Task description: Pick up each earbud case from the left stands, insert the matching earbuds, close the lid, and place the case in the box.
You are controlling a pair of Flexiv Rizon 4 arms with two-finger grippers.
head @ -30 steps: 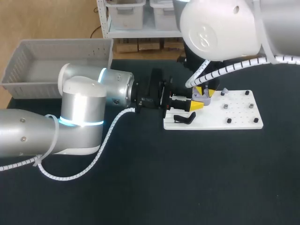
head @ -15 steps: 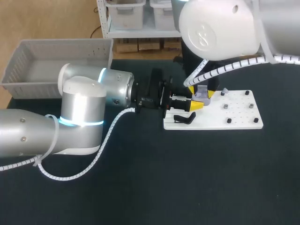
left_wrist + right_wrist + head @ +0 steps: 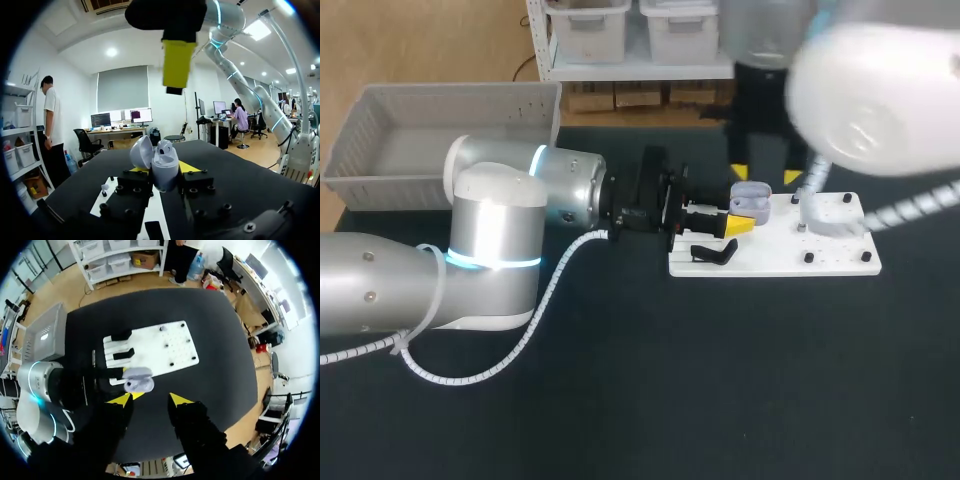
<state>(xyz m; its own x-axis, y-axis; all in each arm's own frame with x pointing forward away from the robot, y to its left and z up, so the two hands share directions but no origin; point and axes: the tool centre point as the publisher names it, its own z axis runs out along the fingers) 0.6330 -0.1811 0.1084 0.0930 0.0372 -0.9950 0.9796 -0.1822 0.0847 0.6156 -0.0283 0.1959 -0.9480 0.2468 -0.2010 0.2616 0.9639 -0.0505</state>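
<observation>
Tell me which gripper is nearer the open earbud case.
Left. The left gripper clasps the earbud case between its fingers; the right gripper hangs open high above it, touching nothing.

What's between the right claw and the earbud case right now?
Nothing. In the right wrist view the open right claw hangs over the earbud case with only bare air between them. The left wrist view shows the same gap.

Earbud case (image 3: 162, 167): smooth glossy lilac plastic. Stand board (image 3: 840, 262): matt white. Table (image 3: 720, 380): matt black.
</observation>
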